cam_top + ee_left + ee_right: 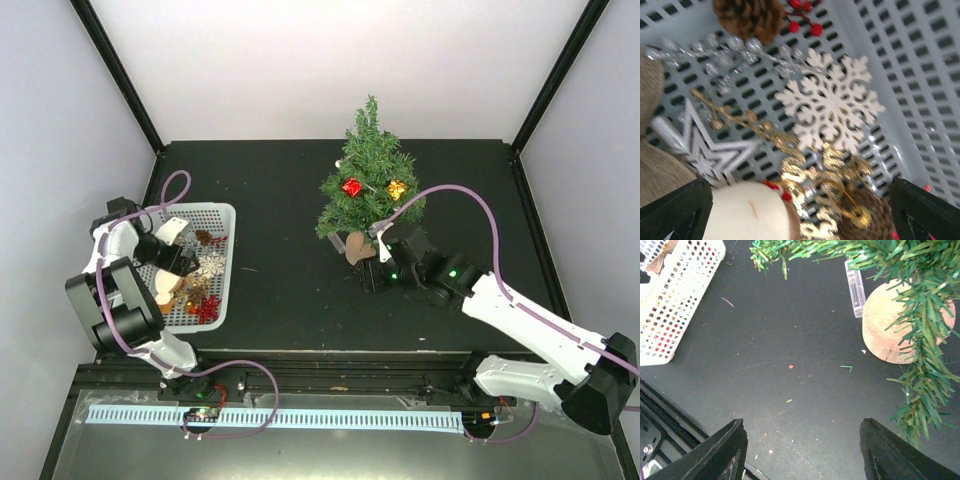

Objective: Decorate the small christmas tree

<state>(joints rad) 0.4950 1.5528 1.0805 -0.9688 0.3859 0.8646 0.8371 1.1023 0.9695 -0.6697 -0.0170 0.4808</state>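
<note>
The small christmas tree [365, 180] stands at the back middle of the black table with a red ornament [351, 187] and a gold ornament [397, 189] on it. Its tan stump base [890, 325] and green branches [925, 350] show in the right wrist view. My right gripper [802, 450] is open and empty over bare table beside the base. My left gripper [800, 210] is open over the white basket [222, 215], just above a gold glitter ornament [815, 190], a white snowflake [832, 102], a silver star [705, 150] and a pinecone [747, 17].
A clear plastic piece [856, 287] lies by the stump. The basket's corner [670, 300] shows at the left of the right wrist view. A cream round ornament [747, 212] and brown woven ball [865, 215] lie under the left gripper. Side walls enclose the table.
</note>
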